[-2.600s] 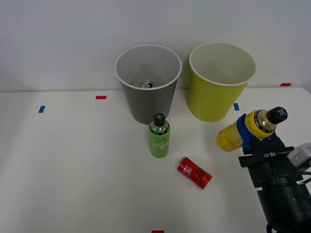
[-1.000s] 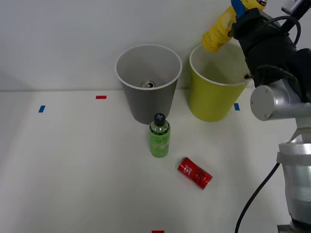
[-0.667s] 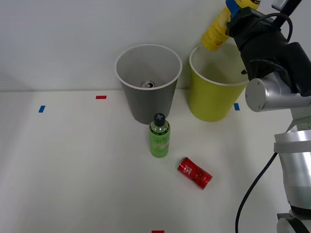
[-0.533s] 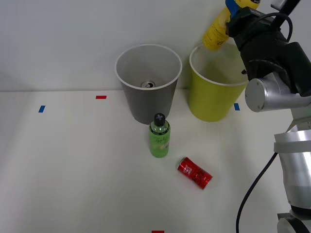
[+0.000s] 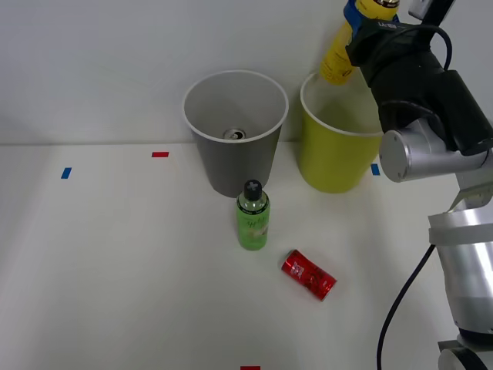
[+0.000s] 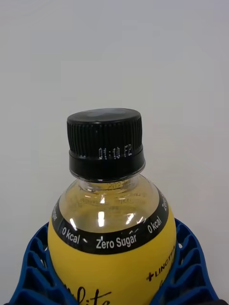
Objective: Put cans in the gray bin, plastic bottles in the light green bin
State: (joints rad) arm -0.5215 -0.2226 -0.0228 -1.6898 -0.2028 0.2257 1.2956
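Note:
My right gripper [image 5: 360,17] is shut on the yellow plastic bottle [image 5: 338,58], held high over the back-left rim of the light green bin [image 5: 339,154]. In the right wrist view the yellow bottle [image 6: 110,238] with its black cap sits between my blue fingers [image 6: 33,271]. The gray bin [image 5: 236,146] stands left of the lime one, with a can [image 5: 234,134] lying at its bottom. A green plastic bottle [image 5: 253,217] stands upright in front of the gray bin. A red can [image 5: 308,274] lies on its side on the table, right of the green bottle.
The white table [image 5: 115,262] carries small red tape marks [image 5: 160,154] and blue tape marks [image 5: 66,173]. A pale wall rises right behind the bins. My arm [image 5: 431,116] reaches up along the right side of the front view.
My right arm lifted the yellow bottle from the table's right side up above the light green bin, and in the last second shifted it slightly down and left. Other things stayed put.

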